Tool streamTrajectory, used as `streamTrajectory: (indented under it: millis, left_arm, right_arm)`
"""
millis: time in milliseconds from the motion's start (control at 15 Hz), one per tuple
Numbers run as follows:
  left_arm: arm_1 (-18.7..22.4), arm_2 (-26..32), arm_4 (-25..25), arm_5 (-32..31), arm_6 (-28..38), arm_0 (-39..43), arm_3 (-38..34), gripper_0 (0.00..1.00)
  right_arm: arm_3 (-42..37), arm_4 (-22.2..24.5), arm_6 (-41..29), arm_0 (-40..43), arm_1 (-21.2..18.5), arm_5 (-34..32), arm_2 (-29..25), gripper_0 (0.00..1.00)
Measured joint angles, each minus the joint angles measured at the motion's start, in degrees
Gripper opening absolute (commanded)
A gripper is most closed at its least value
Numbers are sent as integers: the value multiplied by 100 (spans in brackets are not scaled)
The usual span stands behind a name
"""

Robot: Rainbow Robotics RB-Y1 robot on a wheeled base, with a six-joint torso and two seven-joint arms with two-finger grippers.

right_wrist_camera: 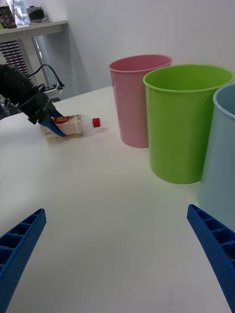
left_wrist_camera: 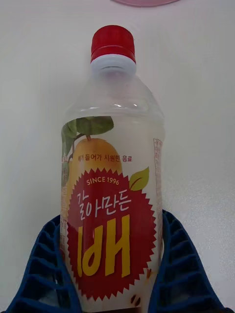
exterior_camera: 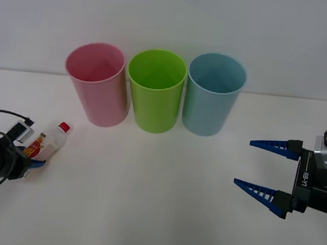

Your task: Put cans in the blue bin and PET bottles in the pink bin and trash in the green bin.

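A clear PET bottle with a red cap and a red, yellow and white label lies on the white table at the far left, cap pointing toward the pink bin. My left gripper is shut on the bottle's lower half, a blue finger pressed against each side. The green bin stands in the middle of the row and the blue bin on the right. My right gripper hovers open at the right, holding nothing. Cans and trash are out of view.
The three bins stand upright, side by side, near the table's far edge, and look empty from above. In the right wrist view, the bottle and left gripper lie to the left of the pink bin.
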Motion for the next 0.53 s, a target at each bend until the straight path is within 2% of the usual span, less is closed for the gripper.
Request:
streamTrajectory:
  millis: [200,333,533]
  left_arm:
    - [0,0,15,92,-61,28,4,0]
    - [32,0,181,370,-73,114,-39,0]
    - [223,0,984,963,-505,285,-164,0]
  right_arm:
    - [0,0,0,0,0,0,0,100]
    - [0,0,0,0,0,0,0,100]
    - [0,0,0,0,0,0,0,100]
